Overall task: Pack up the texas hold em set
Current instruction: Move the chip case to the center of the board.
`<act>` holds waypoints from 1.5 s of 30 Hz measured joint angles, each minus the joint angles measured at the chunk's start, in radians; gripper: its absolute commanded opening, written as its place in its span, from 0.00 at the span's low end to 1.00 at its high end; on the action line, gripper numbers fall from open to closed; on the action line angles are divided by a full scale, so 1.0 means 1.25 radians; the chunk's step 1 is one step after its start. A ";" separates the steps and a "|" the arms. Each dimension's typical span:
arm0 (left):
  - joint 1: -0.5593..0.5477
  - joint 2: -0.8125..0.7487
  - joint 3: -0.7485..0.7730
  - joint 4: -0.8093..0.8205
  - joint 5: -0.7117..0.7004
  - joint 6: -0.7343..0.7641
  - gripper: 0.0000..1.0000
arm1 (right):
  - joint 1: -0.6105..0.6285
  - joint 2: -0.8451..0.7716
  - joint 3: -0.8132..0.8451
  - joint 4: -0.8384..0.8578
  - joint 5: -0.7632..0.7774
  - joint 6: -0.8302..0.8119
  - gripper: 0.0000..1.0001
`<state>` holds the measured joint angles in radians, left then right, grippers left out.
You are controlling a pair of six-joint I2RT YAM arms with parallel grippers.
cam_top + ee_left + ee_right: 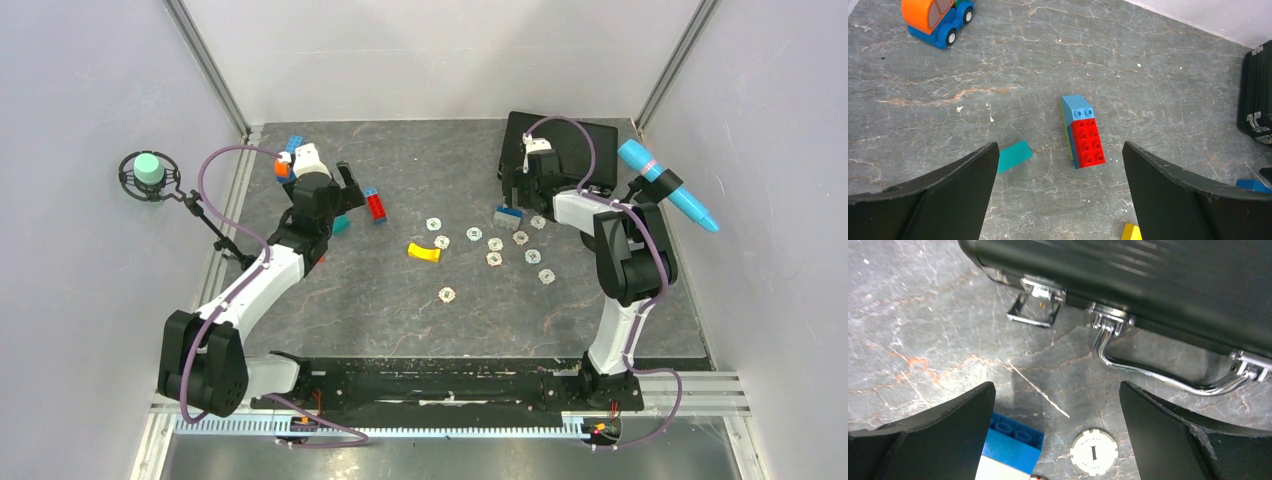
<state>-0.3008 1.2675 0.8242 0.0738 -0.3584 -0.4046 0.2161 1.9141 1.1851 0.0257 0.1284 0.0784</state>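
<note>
At the far left, the left gripper (pixel 1058 150) hangs with its jaws spread wide and nothing between them, over toys that are not part of the job: a toy car (pixel 938 20) further off, a teal block (pixel 1014 156) just beside its left finger, and a red and blue brick (pixel 1085 135) lying ahead. Toward the middle sits a yellow block (pixel 424 252), and right of it the loose chips (pixel 495 243) lie scattered flat on the table (pixel 400 330), some of them close together. At the far right, the black case (pixel 575 145) lies with its lid down. The right gripper (pixel 1057 387), jaws also fully apart and empty, hovers just in front of the case's silver handle (pixel 1158 375), with one chip (pixel 1094 451) and a blue brick (pixel 1013 442) below it. One latch (pixel 1030 310) looks flipped loose. Packing appears barely begun, since no chip is in the case. The next move likely calls for undoing the latches and lifting the lid, before any chip can be gathered in.
</note>
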 measured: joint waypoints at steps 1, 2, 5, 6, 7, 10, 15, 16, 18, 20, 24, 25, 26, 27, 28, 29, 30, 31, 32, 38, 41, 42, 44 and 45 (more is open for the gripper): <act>0.000 0.000 0.001 -0.001 0.003 0.000 1.00 | 0.000 0.000 -0.007 -0.003 0.002 -0.001 0.98; 0.000 0.000 0.001 -0.002 0.005 -0.001 1.00 | 0.000 0.000 -0.012 -0.004 0.004 -0.002 0.98; 0.000 0.005 0.007 -0.007 0.020 -0.002 1.00 | 0.000 0.000 -0.015 0.000 0.008 -0.010 0.98; 0.000 0.008 0.009 -0.011 0.023 -0.002 1.00 | -0.001 0.000 -0.015 0.005 0.008 -0.015 0.98; 0.000 0.009 0.009 -0.011 0.024 -0.002 1.00 | -0.002 0.001 -0.015 0.012 0.007 -0.020 0.98; 0.000 0.011 0.010 -0.017 0.034 -0.003 1.00 | -0.002 0.008 -0.015 0.033 0.006 -0.033 0.98; 0.000 0.012 0.010 -0.017 0.041 -0.003 1.00 | -0.006 0.036 -0.015 0.060 -0.001 -0.042 0.98; 0.000 0.013 0.010 -0.017 0.041 -0.003 1.00 | -0.008 0.044 -0.014 0.060 -0.006 -0.043 0.98; 0.000 0.013 0.010 -0.017 0.043 -0.003 1.00 | -0.013 0.054 -0.013 0.057 -0.013 -0.042 0.98; 0.000 0.013 0.010 -0.018 0.043 -0.003 1.00 | -0.016 0.054 -0.012 0.056 -0.019 -0.042 0.98; 0.000 0.013 0.011 -0.021 0.043 -0.002 1.00 | -0.019 0.058 0.006 0.041 -0.038 -0.041 0.98; 0.000 0.013 0.012 -0.022 0.043 -0.002 1.00 | -0.019 0.060 0.015 0.036 -0.044 -0.040 0.98; 0.000 0.013 0.013 -0.022 0.043 -0.002 1.00 | -0.019 0.062 0.020 0.043 -0.053 -0.041 0.98; 0.000 0.013 0.013 -0.023 0.043 -0.002 1.00 | -0.021 0.065 0.024 0.053 -0.062 -0.041 0.98; 0.000 0.013 0.014 -0.023 0.043 -0.002 1.00 | -0.022 0.066 0.025 0.060 -0.067 -0.041 0.98; 0.000 0.013 0.015 -0.023 0.043 -0.002 1.00 | -0.024 0.067 0.025 0.061 -0.071 -0.042 0.98; 0.000 0.013 0.016 -0.024 0.043 -0.002 1.00 | -0.026 0.067 0.025 0.063 -0.076 -0.042 0.98; 0.000 0.014 0.017 -0.024 0.044 -0.002 1.00 | -0.028 0.067 0.025 0.066 -0.079 -0.042 0.98; 0.000 0.014 0.018 -0.024 0.044 -0.002 1.00 | -0.030 0.067 0.025 0.069 -0.081 -0.042 0.98; 0.000 0.026 0.023 -0.027 0.051 -0.002 1.00 | -0.035 0.091 0.056 0.067 -0.084 -0.038 0.98; 0.000 0.026 0.023 -0.027 0.057 -0.002 1.00 | -0.036 0.119 0.078 0.048 -0.085 -0.027 0.98; 0.000 0.026 0.023 -0.028 0.058 -0.002 1.00 | -0.036 0.125 0.084 0.045 -0.081 -0.024 0.98; 0.000 0.026 0.023 -0.028 0.058 -0.002 1.00 | -0.037 0.127 0.091 0.035 -0.078 -0.014 0.98; 0.000 0.026 0.023 -0.028 0.058 -0.002 1.00 | -0.037 0.128 0.095 0.030 -0.078 -0.005 0.98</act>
<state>-0.3008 1.2999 0.8536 0.0391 -0.2859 -0.4076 0.1699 2.0735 1.3037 0.0631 0.0311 0.0719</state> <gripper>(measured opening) 0.994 0.982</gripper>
